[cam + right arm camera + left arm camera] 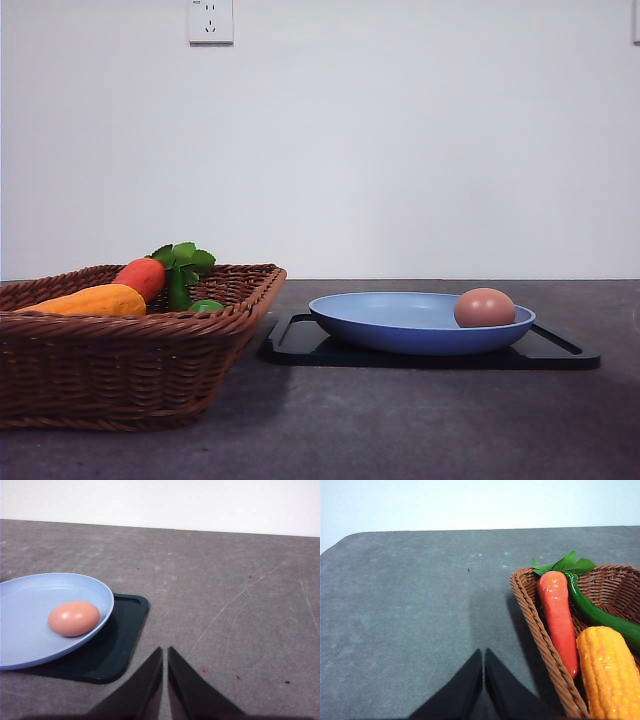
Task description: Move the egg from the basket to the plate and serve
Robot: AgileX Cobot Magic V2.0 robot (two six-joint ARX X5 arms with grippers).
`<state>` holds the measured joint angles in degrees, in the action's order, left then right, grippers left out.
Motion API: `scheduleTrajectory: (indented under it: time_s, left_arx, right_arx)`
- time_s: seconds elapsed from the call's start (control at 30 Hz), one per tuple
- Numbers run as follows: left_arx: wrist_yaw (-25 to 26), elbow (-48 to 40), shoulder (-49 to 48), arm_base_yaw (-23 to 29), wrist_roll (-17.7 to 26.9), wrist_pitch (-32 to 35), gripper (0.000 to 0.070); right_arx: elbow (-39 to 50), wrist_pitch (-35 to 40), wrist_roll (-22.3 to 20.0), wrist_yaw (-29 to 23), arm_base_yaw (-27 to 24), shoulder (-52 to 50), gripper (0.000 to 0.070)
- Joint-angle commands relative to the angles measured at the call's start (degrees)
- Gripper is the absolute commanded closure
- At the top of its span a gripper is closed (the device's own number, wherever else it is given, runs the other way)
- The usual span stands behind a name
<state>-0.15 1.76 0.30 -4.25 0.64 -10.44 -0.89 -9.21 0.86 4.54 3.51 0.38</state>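
The brownish-pink egg [485,307] [74,618] lies in the light-blue plate [400,322] [25,625], near its right rim. On the left of the table stands the dark wicker basket [120,360] [540,630]. My left gripper [483,655] is shut and holds nothing, over bare table just outside the basket's corner. My right gripper [165,652] is shut and holds nothing as well, above the table beside the tray's corner, a short way from the egg.
The plate rests on a flat black tray [560,350] [120,645]. In the basket lie a carrot [557,615] [142,276], a corn cob [612,675] [85,300] and a green pepper [600,615]. Grey table [400,430] runs around them, with a white wall behind.
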Motion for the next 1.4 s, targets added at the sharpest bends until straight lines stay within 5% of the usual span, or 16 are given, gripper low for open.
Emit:
scheduleTrajectory:
  time_s: [0.0,1.37]
  left_arx:
    - [-0.1,-1.6,-0.1,0.0,-0.2,-0.2,0.0700]
    - [-0.1,-1.6,-0.1,0.0,-0.2,-0.2,0.0700]
  right_arx:
    - [0.3,0.6,0.6,0.0,0.0,-0.2,0.0700]
    - [0.3,0.6,0.6,0.0,0.0,-0.2,0.0700]
